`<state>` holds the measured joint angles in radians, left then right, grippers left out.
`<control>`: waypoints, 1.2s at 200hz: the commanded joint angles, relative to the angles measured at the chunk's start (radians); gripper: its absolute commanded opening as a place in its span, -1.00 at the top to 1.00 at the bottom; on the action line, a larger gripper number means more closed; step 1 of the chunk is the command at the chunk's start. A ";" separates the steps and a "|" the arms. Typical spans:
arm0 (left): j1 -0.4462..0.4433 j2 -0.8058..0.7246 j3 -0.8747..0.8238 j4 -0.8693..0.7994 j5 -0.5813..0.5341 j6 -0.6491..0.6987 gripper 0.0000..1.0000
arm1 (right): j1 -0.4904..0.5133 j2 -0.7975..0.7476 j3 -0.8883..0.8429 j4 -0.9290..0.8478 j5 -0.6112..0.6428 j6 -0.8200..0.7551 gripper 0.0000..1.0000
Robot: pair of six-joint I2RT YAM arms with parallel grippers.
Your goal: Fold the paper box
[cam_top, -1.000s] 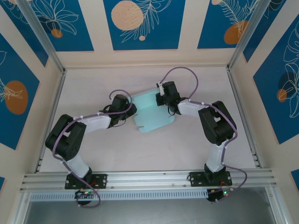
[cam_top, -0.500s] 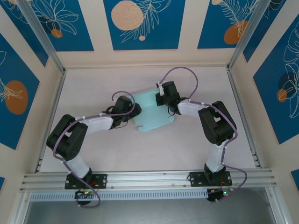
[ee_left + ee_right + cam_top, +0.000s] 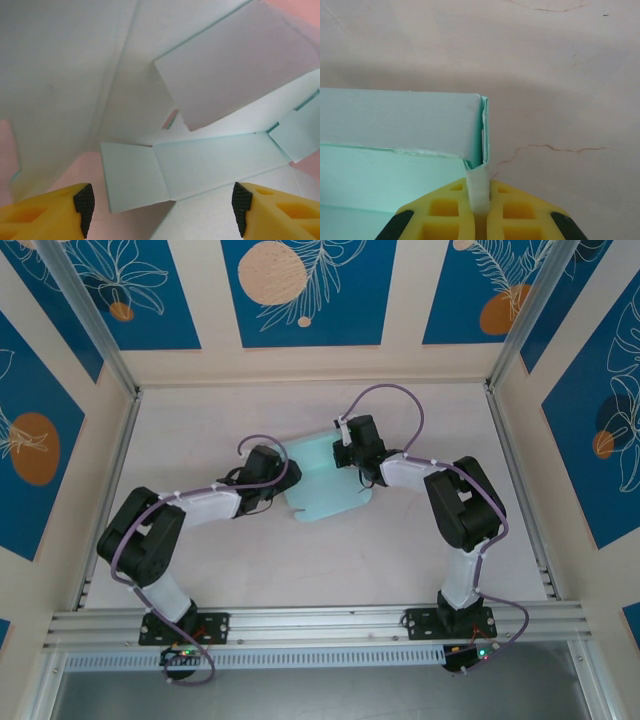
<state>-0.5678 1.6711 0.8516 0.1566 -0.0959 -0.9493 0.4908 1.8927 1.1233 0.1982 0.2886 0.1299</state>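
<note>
The paper box [image 3: 322,483] is a pale light-blue card sheet, partly folded, lying mid-table between both arms. My left gripper [image 3: 284,480] is at its left edge and stands open. In the left wrist view the black pads [image 3: 84,207] are wide apart, and the paper box [image 3: 215,160] spreads its flaps and creased panels beyond them, with nothing between them. My right gripper [image 3: 346,460] is at the sheet's far right corner. In the right wrist view the right gripper [image 3: 479,195] is shut on an upright edge of the paper box [image 3: 395,120].
The pale table [image 3: 400,540] is bounded by side walls and a back wall with blue panels. An aluminium rail [image 3: 320,625] carrying both arm bases runs along the near edge. Purple cables loop over each arm.
My left gripper has opened wider and shifted slightly right towards the sheet. The right gripper has kept its hold and has not moved.
</note>
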 commanded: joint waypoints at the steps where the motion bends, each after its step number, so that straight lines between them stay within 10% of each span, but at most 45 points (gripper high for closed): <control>1: -0.018 0.036 0.014 0.094 0.051 -0.011 -0.38 | 0.007 -0.036 -0.013 0.029 -0.007 0.007 1.00; 128: -0.039 0.092 0.072 0.157 0.084 0.025 -0.06 | 0.014 -0.024 -0.014 0.025 0.017 0.020 1.00; 240: 0.010 -0.381 -0.105 -0.064 0.063 0.244 -0.47 | 0.012 -0.020 0.003 0.010 0.012 0.043 1.00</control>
<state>-0.5949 1.3682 0.7948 0.1852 0.0303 -0.7887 0.4919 1.8927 1.1122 0.1940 0.3073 0.1493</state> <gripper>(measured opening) 0.732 0.098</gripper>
